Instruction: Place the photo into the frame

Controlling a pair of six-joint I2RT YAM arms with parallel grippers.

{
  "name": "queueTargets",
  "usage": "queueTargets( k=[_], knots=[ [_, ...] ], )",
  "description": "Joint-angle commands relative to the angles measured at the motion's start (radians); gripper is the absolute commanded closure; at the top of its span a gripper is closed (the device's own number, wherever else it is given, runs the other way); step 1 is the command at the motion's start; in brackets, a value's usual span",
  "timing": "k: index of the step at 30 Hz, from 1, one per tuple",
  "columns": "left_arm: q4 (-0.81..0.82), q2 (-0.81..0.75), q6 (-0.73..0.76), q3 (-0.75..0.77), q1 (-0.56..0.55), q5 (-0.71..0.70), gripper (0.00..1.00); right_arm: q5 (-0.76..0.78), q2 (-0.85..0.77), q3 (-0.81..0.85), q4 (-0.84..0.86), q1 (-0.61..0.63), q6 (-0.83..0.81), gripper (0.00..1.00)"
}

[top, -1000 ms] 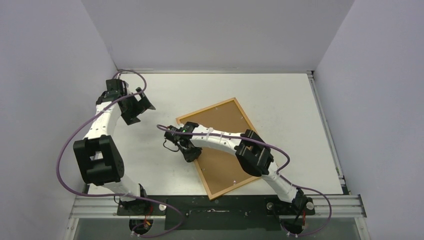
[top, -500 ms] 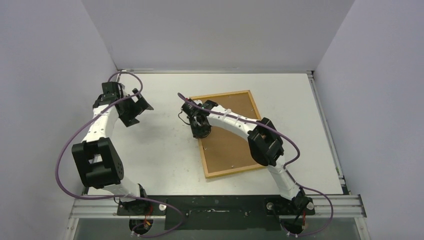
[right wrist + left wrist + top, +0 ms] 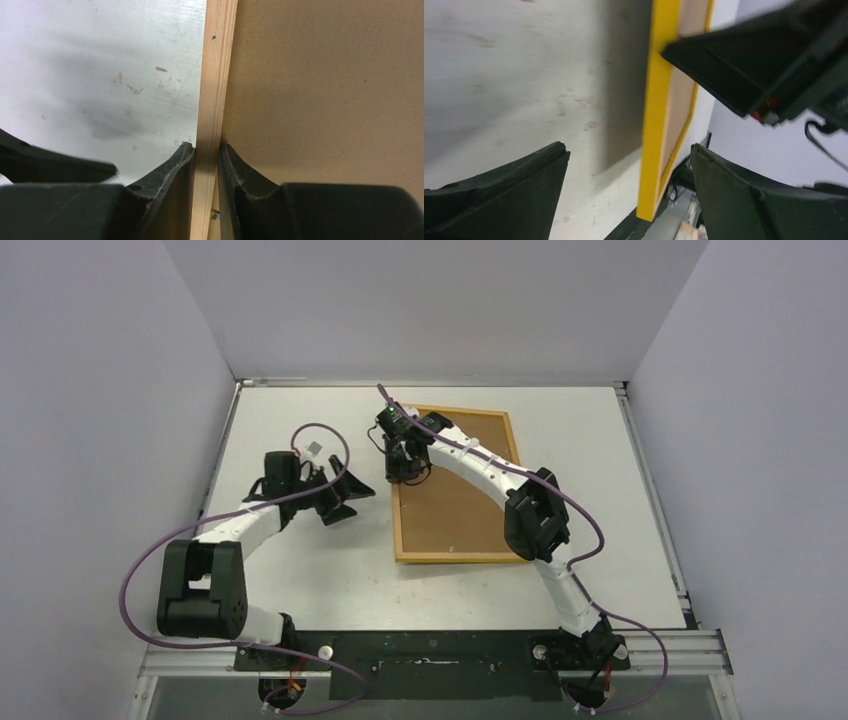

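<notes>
The frame (image 3: 398, 530) is back up right of the table's centre, a pale wood rim around a brown backing board (image 3: 460, 500). My right gripper (image 3: 406, 472) is shut on its left rail about midway along; the wrist view shows the wood rail (image 3: 215, 75) pinched between the two fingers (image 3: 206, 146). My left gripper (image 3: 355, 496) is open just left of the frame. In its wrist view the frame's yellow edge (image 3: 654, 125) stands between the spread fingers (image 3: 629, 149), raised over a shadow. The photo is out of view.
White walls close the table in at the back and both sides. The black rail carrying the arm bases (image 3: 430, 650) runs along the near edge. A purple cable (image 3: 320, 432) loops above the left arm. Bare white table (image 3: 300, 570) lies left of the frame.
My right gripper has swung the frame from a diagonal to nearly square with the table and carried it toward the back. The left arm has come from the back left over to the frame's left edge.
</notes>
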Motion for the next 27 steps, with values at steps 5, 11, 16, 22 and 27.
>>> queueTargets(
  k=[5,11,16,22,27],
  knots=[
    [0.518,0.012,-0.186,-0.082,-0.182,0.067,0.08,-0.068,-0.032,0.038,0.065,-0.053,0.071,1.00],
    [0.683,0.162,-0.276,-0.065,-0.240,0.091,0.22,-0.105,-0.055,0.018,0.093,-0.069,0.102,1.00],
    [0.749,0.223,-0.301,-0.023,-0.276,0.111,0.27,-0.120,-0.067,0.000,0.111,-0.078,0.115,1.00],
    [0.729,0.283,-0.286,0.030,-0.301,0.106,0.35,-0.135,-0.079,-0.027,0.158,-0.088,0.149,1.00],
    [0.750,0.323,-0.305,0.044,-0.305,0.095,0.41,-0.142,-0.099,-0.069,0.216,-0.091,0.195,1.00]
  ],
)
